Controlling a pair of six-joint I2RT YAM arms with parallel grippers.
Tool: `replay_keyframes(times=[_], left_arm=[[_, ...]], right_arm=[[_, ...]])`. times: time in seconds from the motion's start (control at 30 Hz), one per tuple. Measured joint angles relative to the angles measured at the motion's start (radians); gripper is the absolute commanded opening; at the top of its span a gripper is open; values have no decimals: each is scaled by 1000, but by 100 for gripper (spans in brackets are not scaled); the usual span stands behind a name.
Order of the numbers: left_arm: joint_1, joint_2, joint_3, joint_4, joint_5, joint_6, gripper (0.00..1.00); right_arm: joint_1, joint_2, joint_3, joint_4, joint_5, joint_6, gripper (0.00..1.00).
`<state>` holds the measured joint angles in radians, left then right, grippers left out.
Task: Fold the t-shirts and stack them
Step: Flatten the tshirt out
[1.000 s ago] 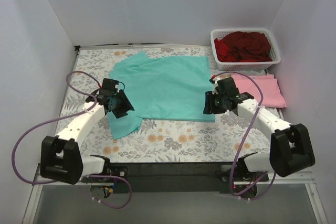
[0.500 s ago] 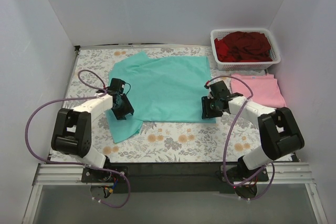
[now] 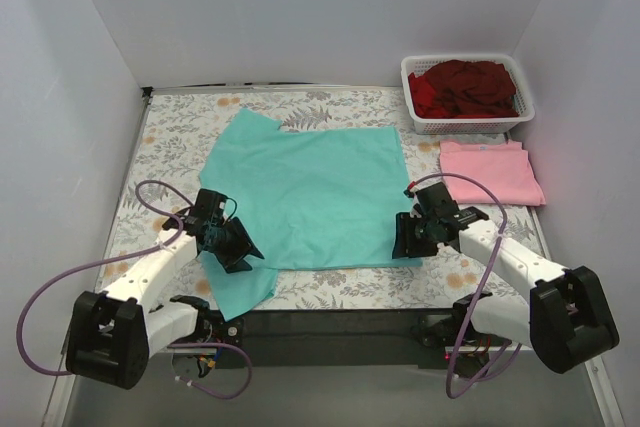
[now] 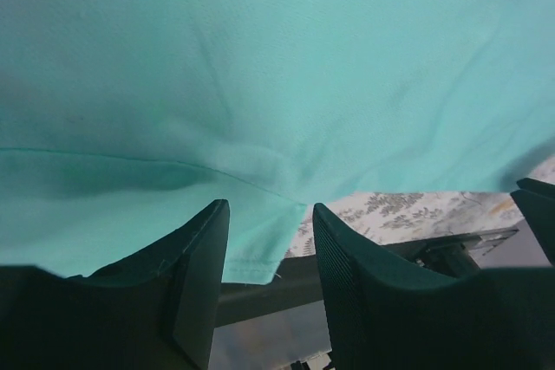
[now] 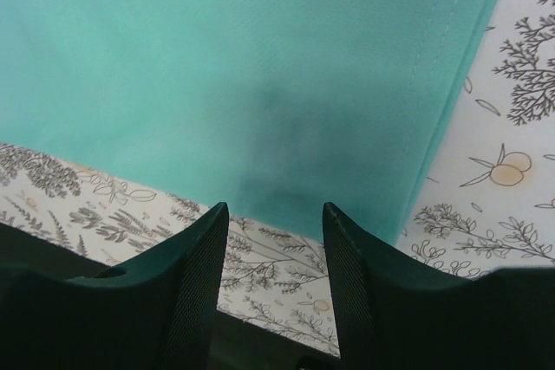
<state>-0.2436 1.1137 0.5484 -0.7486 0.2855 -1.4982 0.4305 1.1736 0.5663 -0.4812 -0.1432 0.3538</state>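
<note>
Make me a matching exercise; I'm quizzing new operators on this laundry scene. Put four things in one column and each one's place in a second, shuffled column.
Things:
1. teal t-shirt
2. pink t-shirt
3. dark red t-shirts
4. white basket

Places:
A. heaped inside the basket
B. far right corner of the table
C. spread out mid-table, between the two arms
D. lying as a neat rectangle on the right, just on the near side of the basket

Pairs: 1-C, 2-D, 3-A, 4-B
</note>
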Motion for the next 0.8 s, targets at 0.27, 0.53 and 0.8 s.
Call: replay_keyframes(times=[0.27,0.53,0.8], left_arm=[[-2,-11,132,-32,-41,-10,43],[30,208,298,31,-198,68,43],[35,203,143,61,-225,69,43]], right_arm=[[4,28,125,-37,-5,-24,54],[4,170,156,2,66,-69,53],[3,137,77,35,97,-50,54]])
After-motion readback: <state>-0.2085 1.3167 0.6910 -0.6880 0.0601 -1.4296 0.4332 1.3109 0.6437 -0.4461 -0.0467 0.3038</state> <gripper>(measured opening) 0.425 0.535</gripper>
